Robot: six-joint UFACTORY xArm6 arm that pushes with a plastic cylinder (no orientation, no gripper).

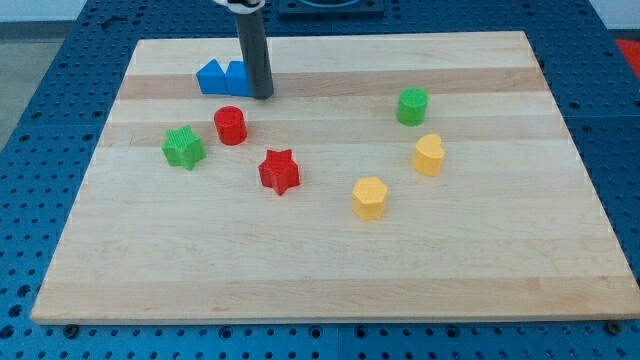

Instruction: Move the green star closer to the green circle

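Wooden board (330,290) on a blue pegboard table (40,100), the board's edges all in view except the bit of the far one behind the arm. The dark rod comes down from the view's top, my tip (262,96) on the board near the top edge, touching or just beside the right side of the blue blocks (222,77), two shapes pressed together, exact forms hard to tell. No fingers on this rig, just the rod, so nothing open or closed to report. Green star (183,147) sits toward the view's left, fairly near the left edge, with the red cylinder (230,125) just beside it to the upper right. Red star (279,171) lies below and right of that. Green circle (411,105) is well apart, on the view's right half. Yellow heart-like block (428,155) sits below it, yellow hexagon (369,197) lower left of that. Wide bare wood across the whole bottom half; bare wood also between the red blocks and the green circle.
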